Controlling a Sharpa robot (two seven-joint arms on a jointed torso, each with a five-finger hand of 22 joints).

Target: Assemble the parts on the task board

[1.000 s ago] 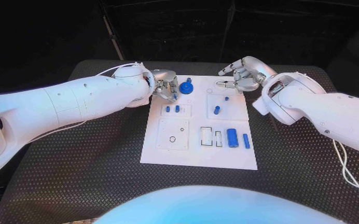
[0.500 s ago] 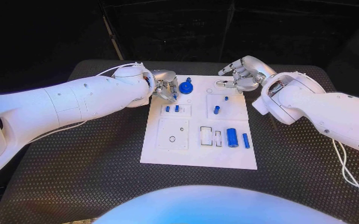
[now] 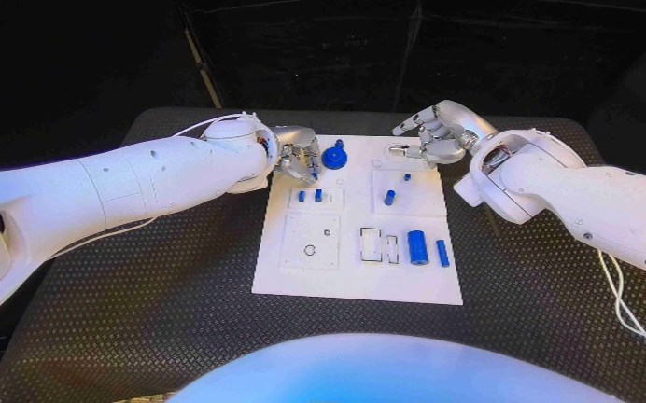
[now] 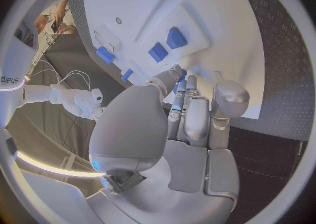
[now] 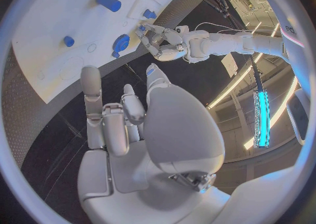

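The white task board (image 3: 357, 268) lies in the middle of the table. My left hand (image 3: 296, 154) hovers at its far left corner and pinches a small blue part (image 4: 181, 75) at its fingertips; the right wrist view shows that hand (image 5: 162, 43) too. A round blue part (image 3: 335, 156) sits just beside it on the board. Two short blue pegs (image 3: 308, 196) stand below, also in the left wrist view (image 4: 167, 45). My right hand (image 3: 433, 138) hangs over the far right corner, fingers apart and holding nothing (image 5: 121, 113).
More blue parts rest on the board: an upright peg (image 3: 389, 198), a tiny one (image 3: 407, 177), a thick cylinder (image 3: 419, 247) and a thin bar (image 3: 442, 253) near the right edge. Empty rectangular recesses (image 3: 313, 240) lie just left of the thick cylinder. Black table (image 3: 148, 291) surrounds the board.
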